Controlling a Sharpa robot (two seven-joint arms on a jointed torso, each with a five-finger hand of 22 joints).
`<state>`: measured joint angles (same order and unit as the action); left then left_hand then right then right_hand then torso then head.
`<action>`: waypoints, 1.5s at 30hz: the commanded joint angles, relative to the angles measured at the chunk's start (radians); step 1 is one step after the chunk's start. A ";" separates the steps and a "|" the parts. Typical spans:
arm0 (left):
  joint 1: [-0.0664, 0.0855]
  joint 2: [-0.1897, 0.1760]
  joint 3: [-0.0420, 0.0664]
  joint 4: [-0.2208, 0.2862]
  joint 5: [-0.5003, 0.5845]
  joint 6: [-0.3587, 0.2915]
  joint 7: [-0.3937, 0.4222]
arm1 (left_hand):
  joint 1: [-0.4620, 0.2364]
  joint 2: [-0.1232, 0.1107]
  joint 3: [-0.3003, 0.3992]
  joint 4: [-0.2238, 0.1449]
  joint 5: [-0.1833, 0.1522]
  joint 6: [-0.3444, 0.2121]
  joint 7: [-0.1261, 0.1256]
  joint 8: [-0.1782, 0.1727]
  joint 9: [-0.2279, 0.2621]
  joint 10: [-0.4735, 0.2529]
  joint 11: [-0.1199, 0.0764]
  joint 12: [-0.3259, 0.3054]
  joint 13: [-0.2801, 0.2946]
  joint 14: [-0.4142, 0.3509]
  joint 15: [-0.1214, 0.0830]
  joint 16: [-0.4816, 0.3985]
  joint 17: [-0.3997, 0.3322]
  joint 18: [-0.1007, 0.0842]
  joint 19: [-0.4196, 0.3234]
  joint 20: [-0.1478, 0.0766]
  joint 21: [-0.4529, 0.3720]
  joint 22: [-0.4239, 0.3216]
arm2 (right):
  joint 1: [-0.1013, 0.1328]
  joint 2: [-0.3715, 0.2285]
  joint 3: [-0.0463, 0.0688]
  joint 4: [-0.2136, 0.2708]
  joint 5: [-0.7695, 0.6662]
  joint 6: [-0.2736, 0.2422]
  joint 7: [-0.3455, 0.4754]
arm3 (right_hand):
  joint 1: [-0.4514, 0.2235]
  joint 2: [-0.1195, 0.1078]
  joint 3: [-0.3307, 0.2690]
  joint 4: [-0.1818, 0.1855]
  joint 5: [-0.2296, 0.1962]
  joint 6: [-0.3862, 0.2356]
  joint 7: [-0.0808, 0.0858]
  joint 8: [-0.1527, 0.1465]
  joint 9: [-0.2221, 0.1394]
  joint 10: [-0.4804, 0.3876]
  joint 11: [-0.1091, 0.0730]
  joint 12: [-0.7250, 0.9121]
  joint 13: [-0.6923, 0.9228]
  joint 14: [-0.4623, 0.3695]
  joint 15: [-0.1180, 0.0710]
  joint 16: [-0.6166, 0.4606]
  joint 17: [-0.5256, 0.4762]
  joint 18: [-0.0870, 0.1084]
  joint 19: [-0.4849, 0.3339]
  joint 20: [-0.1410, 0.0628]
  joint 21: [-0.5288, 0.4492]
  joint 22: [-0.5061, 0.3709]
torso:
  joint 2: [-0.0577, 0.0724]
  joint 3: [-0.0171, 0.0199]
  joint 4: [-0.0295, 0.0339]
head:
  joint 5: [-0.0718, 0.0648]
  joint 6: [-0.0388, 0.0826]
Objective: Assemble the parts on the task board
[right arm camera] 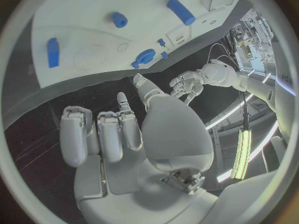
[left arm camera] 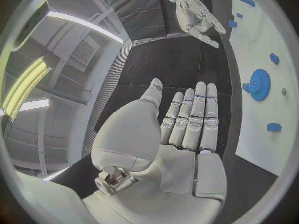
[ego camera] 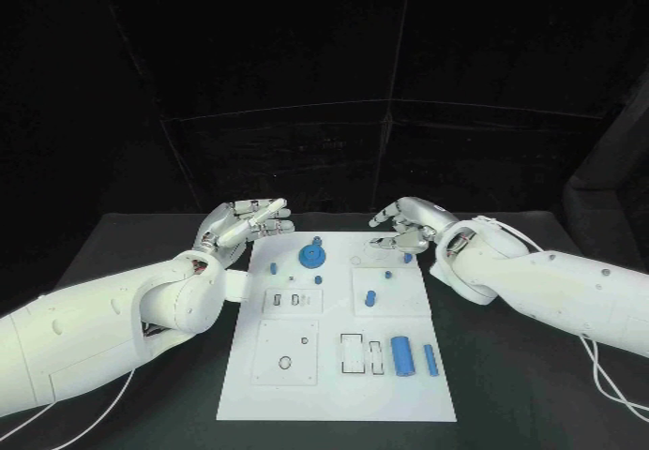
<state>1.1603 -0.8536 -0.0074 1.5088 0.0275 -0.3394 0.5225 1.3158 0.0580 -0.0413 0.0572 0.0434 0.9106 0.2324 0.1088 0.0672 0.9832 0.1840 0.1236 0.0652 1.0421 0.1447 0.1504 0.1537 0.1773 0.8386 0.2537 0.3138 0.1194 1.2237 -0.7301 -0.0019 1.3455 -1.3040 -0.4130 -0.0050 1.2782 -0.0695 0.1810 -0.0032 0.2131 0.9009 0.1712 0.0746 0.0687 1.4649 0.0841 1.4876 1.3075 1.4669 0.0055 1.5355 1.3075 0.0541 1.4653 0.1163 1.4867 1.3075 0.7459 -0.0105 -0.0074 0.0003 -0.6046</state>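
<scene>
On the near right of the white task board [ego camera: 339, 394] lie two blue cylinders [ego camera: 401, 355], with smaller blue parts farther along. A blue gear [ego camera: 312, 253] sits near the far edge. Past the far corners, the left hand [ego camera: 248, 223] hovers with fingers straight and empty, and the right hand [ego camera: 406, 225] with fingers curled, holding nothing.
</scene>
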 commanded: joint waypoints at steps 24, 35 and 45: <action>0.000 0.021 0.000 -0.018 -0.009 0.012 0.008 | 0.003 0.010 -0.001 -0.010 0.005 0.014 0.000 -0.004 0.001 0.012 -0.001 -0.001 0.001 0.010 -0.003 -0.004 0.003 0.006 -0.002 0.001 -0.006 -0.002 | -0.047 -0.084 -0.001 -0.092 0.150 0.065 0.137 | 0.021 -0.014 -0.016 -0.019 0.015 0.006 -0.005 -0.006 -0.001 0.041 -0.005 -0.006 0.186 0.084 -0.002 0.003 0.170 -0.011 0.003 -0.006 0.002 0.052 | -0.001 0.0068 -0.0100 | -0.019 -0.007; 0.000 0.020 0.000 -0.021 -0.009 0.011 0.008 | 0.003 0.010 -0.001 -0.010 0.005 0.014 0.000 -0.004 0.001 0.012 -0.002 -0.001 0.001 0.011 -0.003 -0.005 0.003 0.006 -0.002 0.001 -0.006 -0.002 | -0.059 -0.067 -0.001 -0.118 0.147 0.074 0.139 | 0.021 -0.014 -0.017 -0.019 0.016 0.005 -0.005 -0.006 -0.002 0.041 -0.005 -0.006 0.187 0.084 -0.002 0.003 0.170 -0.011 0.003 -0.006 0.002 0.052 | -0.002 0.0071 -0.0096 | -0.021 -0.010; 0.000 0.020 0.000 -0.021 -0.009 0.011 0.008 | 0.003 0.010 -0.001 -0.011 0.005 0.013 0.000 -0.004 0.001 0.012 -0.001 -0.002 0.001 0.011 -0.003 -0.005 0.003 0.006 -0.002 0.001 -0.006 -0.002 | -0.068 -0.045 -0.001 -0.141 0.132 0.086 0.126 | 0.025 -0.008 -0.016 -0.022 0.018 0.010 -0.005 -0.004 -0.001 0.042 -0.005 -0.005 0.188 0.084 -0.003 0.004 0.171 -0.011 0.003 -0.007 0.002 0.052 | -0.002 0.0068 -0.0075 | -0.021 -0.013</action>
<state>1.1587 -0.8339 -0.0080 1.4866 0.0247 -0.3378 0.5225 1.3158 0.0580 -0.0408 0.0522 0.0434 0.9167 0.2322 0.1089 0.0672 0.9899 0.1840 0.1236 0.0652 1.0438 0.1430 0.1504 0.1551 0.1774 0.8386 0.2537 0.3138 0.1193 1.1561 -0.7762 -0.0030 1.2051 -1.1594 -0.3398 0.1226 1.2965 -0.0798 0.1685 -0.0207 0.2274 0.9074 0.1647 0.0746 0.0680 1.4649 0.0840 1.4871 1.3076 1.4669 0.0054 1.5355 1.3073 0.0541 1.4653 0.1163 1.4867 1.3073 0.7442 -0.0039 -0.0148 -0.0226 -0.6160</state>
